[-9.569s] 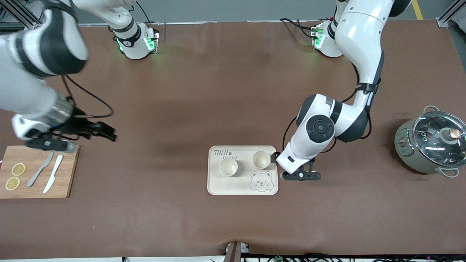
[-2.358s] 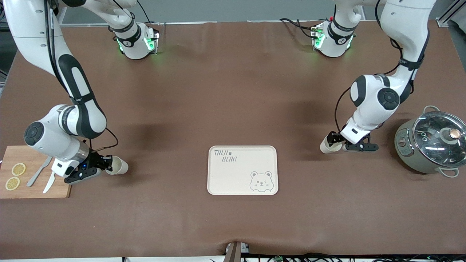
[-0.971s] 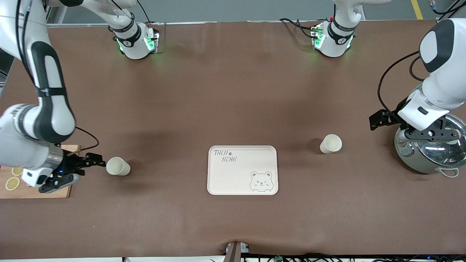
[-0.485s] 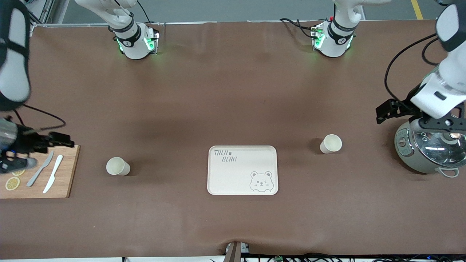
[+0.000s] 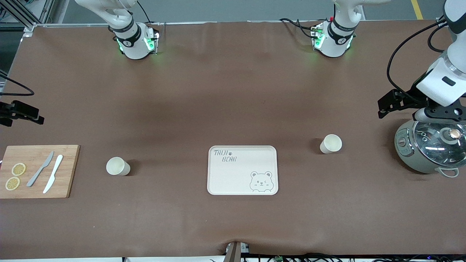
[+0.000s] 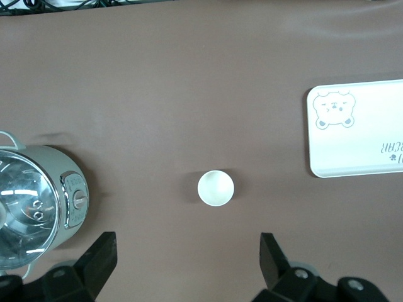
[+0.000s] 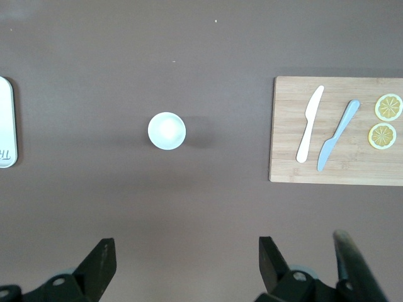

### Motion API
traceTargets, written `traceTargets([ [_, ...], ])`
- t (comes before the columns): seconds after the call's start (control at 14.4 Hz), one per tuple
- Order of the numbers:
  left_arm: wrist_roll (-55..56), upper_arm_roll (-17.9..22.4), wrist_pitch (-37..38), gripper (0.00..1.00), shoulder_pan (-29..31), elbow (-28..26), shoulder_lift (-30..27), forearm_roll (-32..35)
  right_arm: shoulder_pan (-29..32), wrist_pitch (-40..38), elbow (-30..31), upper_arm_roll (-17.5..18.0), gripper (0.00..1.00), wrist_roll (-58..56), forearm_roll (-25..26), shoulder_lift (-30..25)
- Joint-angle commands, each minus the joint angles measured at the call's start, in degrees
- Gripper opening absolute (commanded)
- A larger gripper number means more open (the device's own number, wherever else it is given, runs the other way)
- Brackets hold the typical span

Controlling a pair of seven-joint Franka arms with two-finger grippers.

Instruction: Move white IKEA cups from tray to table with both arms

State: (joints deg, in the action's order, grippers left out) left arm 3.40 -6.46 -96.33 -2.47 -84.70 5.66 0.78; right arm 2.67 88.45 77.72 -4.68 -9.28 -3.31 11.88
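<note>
Cups: both stand upright on the table, off the tray, so I judge the transfer done.
Right pincer [image 5: 22,114]: mine on the right arm, raised at the right arm's end of the table, over bare table farther from the front camera than the cutting board. Its fingers [image 7: 101,267] stand wide apart and hold nothing. It is pulled up so the cup below stays undisturbed.
Cutting board [image 5: 36,171]: wooden, carrying two knives [image 5: 47,174] and two lemon slices [image 5: 15,176]. I kept the cup off it to avoid contact.
Cup, right arm's side [image 5: 117,166]: on the table between the cutting board and the tray, apart from both. It is empty, rim up, and in the right wrist view [image 7: 166,130] it sits centred ahead of my open fingers.
Tray [image 5: 233,178]: empty, flat on the table midway between the two cups. The bear drawing is fully uncovered.
Cup, left arm's side [image 5: 331,143]: on the table between the tray and the pot, slightly farther from the front camera than the other cup. It is upright and untouched.
Left pincer [image 5: 398,102]: mine on the left arm, raised over the table just beside the pot, fingers [image 6: 99,263] spread wide and empty.
Pot [image 5: 422,147]: grey with a glass lid, at the left arm's end. The cup stands well apart from it.
</note>
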Motion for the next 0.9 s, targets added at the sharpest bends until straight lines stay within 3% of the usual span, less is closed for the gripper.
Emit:
traceTargets([
  [0.0, -1.9, -0.4, 1.5, 1.00, 0.3, 1.3, 0.1, -0.3, 0.9, 0.3, 1.1, 0.6, 1.00, 1.0, 1.0, -0.8],
  [0.83, -6.0, -0.6, 4.9, 1.00, -1.0, 1.3, 0.3, -0.5, 1.5, 0.4, 0.2, 0.7, 1.00, 0.8, 1.3, -0.6],
])
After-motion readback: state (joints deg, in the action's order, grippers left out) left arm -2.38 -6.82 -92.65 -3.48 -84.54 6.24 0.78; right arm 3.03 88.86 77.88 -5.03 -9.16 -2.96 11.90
